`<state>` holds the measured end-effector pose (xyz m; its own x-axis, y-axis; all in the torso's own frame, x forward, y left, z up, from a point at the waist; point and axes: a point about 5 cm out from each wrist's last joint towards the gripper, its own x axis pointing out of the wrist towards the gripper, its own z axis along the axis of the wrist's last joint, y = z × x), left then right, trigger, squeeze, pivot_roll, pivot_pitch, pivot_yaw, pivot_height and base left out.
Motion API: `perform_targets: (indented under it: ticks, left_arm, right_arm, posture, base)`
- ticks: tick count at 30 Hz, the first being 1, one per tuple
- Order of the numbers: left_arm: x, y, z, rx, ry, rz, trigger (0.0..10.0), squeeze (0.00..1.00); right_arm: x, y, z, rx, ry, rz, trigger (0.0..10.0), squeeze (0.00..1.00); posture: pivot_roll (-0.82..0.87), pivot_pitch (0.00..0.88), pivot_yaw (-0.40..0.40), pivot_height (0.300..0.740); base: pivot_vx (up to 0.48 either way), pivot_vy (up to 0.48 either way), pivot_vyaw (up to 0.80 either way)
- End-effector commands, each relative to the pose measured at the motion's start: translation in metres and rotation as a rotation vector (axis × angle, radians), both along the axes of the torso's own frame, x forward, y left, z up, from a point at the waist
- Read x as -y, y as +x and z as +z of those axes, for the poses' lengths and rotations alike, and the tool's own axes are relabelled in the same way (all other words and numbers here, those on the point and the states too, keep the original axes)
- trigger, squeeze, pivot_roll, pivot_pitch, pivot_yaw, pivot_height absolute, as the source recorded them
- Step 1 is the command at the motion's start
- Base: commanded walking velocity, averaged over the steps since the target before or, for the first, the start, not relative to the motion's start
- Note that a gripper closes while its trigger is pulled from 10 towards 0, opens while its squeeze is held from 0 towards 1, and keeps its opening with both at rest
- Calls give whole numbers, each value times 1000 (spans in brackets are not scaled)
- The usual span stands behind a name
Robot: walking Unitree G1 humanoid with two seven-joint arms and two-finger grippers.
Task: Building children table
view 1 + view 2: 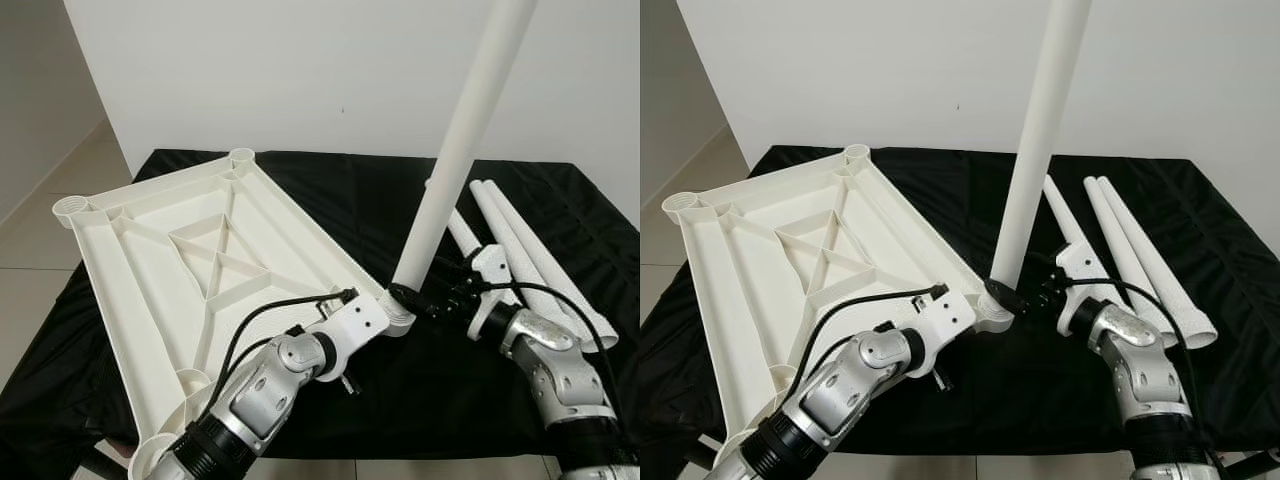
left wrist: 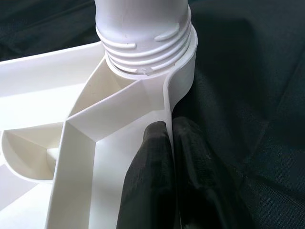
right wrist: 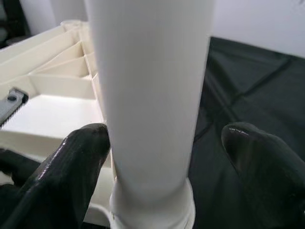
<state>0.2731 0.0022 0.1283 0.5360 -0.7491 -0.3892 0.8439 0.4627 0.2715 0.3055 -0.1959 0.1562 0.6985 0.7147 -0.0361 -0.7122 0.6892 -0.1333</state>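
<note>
Left pincer (image 2: 169,143) was closed thin on the side wall of the upturned tabletop (image 1: 190,260), just below the front right corner socket (image 2: 183,52), holding the panel steady. The right pincer (image 3: 167,143) stood spread around the foot of the upright leg (image 1: 455,150); one finger (image 3: 76,157) touched the tube, the other (image 3: 262,162) hung apart from it, so it gripped nothing firmly.

That leg stood in the socket with several rings of its thread showing above the rim, so I judged it started but not screwed home. The other three corner sockets, two toward the back edge and one at the front left corner, stood empty. Three spare legs (image 1: 520,250) lay side by side on the black cloth (image 1: 380,190) toward the bench's right edge, near the right arm. One leg partly in and three to go, then: roughly a quarter done.

The spare legs lay close behind the right wrist and could be knocked when it swung. The left arm's cable (image 1: 270,310) looped over the panel.
</note>
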Motion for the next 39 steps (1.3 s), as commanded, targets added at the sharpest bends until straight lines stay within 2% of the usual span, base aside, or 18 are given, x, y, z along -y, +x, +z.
perform_targets:
  ticks: [1,13,14,15,16,17,25,31,32,33,39]
  left_arm:
    - [2,-3,-4,-17,26,-48,10000,0]
    - [2,-3,-4,-16,27,-46,10000,0]
    - [2,-3,-4,-16,27,-46,10000,0]
    - [2,-3,-4,-17,27,-45,10000,0]
    - [2,-3,-4,-17,27,-45,10000,0]
    - [2,-4,-5,-17,26,-44,10000,0]
    - [2,-4,-5,-17,25,-42,10000,0]
    - [2,-6,-5,-22,23,-42,10000,0]
    - [3,-6,-5,-22,24,-43,10000,0]
    - [3,-6,-6,-23,24,-44,10000,0]
    - [3,-7,-6,-25,24,-44,10000,0]
  right_arm:
    - [-6,2,-2,8,-11,30,10000,0]
    - [-17,16,-2,39,22,45,10000,0]
    - [-17,18,-1,46,26,43,8863,0]
    - [-17,19,0,48,30,43,4471,0]
    - [-17,19,0,48,30,43,4471,0]
    - [-15,20,1,50,37,43,0,0]
    - [-14,19,1,43,58,51,0,0]
    - [-18,12,-1,46,94,51,0,0]
    - [-19,10,-2,44,100,49,980,0]
    - [-21,9,-1,44,109,39,10000,0]
    - [-27,5,2,55,157,-10,10000,0]
  posture:
    - [-143,40,40,740]
    - [-138,36,40,740]
    - [-137,36,37,740]
    - [-135,36,34,740]
    - [-135,36,34,740]
    - [-134,35,31,740]
    - [-132,34,27,740]
    - [-133,37,24,740]
    - [-133,38,24,740]
    - [-133,38,23,740]
    - [-131,37,20,740]
  base:
    - [0,0,0]
    - [0,0,0]
    - [0,0,0]
    - [0,0,0]
    - [0,0,0]
    - [0,0,0]
    - [0,0,0]
    - [0,0,0]
    - [0,0,0]
    - [0,0,0]
    - [0,0,0]
